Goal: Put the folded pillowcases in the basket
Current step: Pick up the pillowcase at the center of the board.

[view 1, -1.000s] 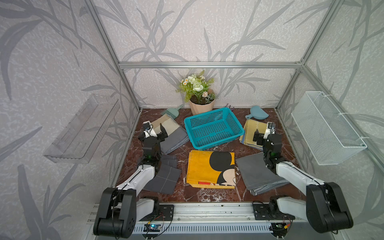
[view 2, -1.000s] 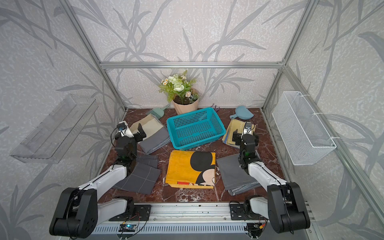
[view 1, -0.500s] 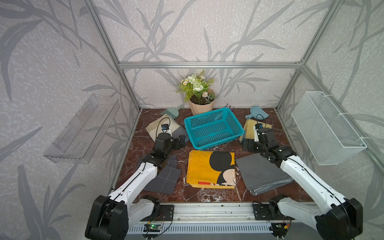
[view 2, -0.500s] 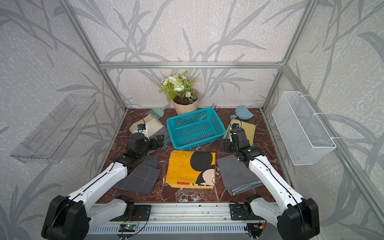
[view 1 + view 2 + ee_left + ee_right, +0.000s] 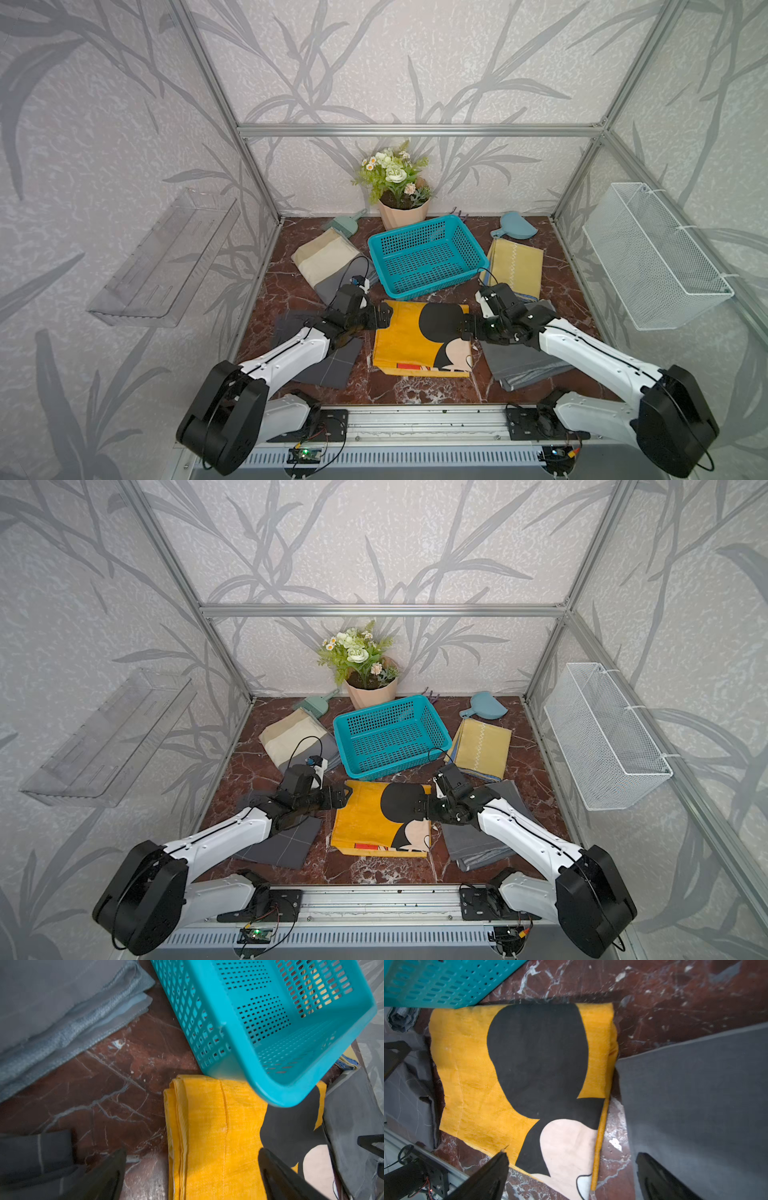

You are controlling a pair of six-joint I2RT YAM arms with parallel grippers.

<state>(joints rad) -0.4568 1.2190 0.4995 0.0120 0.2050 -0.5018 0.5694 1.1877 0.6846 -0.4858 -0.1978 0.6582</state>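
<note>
The left gripper (image 5: 384,316) hung with jaws wide and empty at the pillowcase's (image 5: 405,347) far-left corner. In the left wrist view its fingers (image 5: 108,1176) straddled the stacked left fold, 1 over bare surface (image 5: 390,388) and 1 over the yellow cloth. The pillowcase lay flat in the middle of the surface, nearer the front edge. Its far edge was just beside the near wall of the empty basket (image 5: 440,283); whether they touched could not be told. The right gripper (image 5: 464,330) was likewise wide and empty at the pillowcase's right edge, between it and a grey cloth (image 5: 519,361). The pillowcase looked light, soft and limp, neither slippery nor fragile: several thin woven layers that would probably sag and fall open if lifted at 1 point. The likely best hold was a pinch through all layers at the 2 side folds near the far corners, 1 per gripper, so it would travel as a stack. Each lower jaw would need to slip beneath the bottom layer, and the right one risked catching the grey cloth.
</note>
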